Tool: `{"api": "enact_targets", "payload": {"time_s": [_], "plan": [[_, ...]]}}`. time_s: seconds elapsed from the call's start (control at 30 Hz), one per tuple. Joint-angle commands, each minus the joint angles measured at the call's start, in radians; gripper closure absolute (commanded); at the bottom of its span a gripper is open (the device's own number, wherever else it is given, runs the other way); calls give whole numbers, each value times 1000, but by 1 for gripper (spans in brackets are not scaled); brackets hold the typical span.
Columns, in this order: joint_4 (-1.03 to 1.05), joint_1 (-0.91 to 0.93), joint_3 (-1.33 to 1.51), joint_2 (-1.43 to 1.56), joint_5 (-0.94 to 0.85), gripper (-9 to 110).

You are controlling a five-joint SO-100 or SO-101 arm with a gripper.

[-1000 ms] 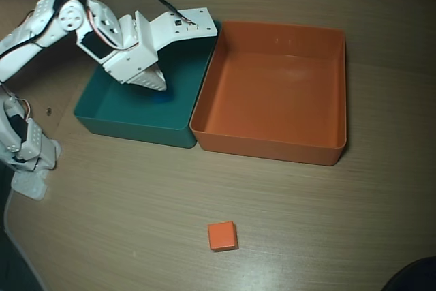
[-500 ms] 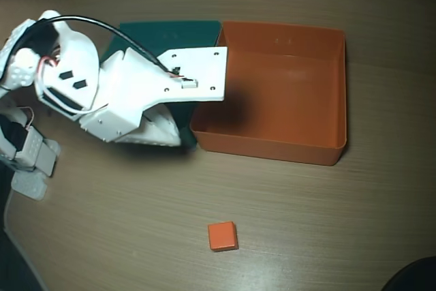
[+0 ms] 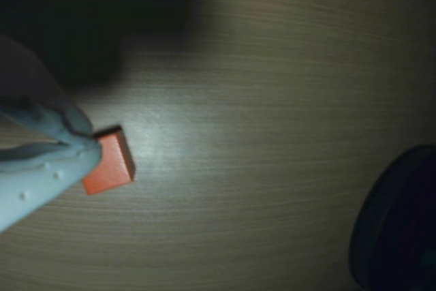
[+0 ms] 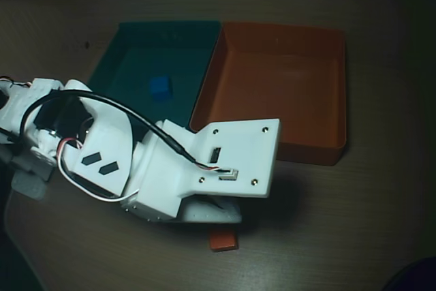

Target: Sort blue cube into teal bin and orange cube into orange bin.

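orange cube [image 3: 109, 163] touching tool [image 3: 82, 142] fingertip (on table) | tool opening: cannot tell

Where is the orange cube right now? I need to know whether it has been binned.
Not binned: the orange cube lies on the table below the orange bin in the overhead view, at the gripper.

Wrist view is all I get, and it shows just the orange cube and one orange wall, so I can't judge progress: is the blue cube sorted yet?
Observer: Yes. In the overhead view the blue cube lies inside the teal bin.
Operator: Anything in the orange bin?
Observer: No, the orange bin holds nothing.
Operator: How do the two bins sit?
Observer: Side by side, walls touching, with the teal one on the left in the overhead view.
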Motion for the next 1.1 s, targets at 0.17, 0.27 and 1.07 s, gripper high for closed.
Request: {"api": "enact_targets", "payload": {"time_s": [0.17,0.27,1.07], "plan": [[15,51,-54,-35,-230,107],[20,54,-54,-49,-265,104],[5,92,-67,-215,-290,63]]}}
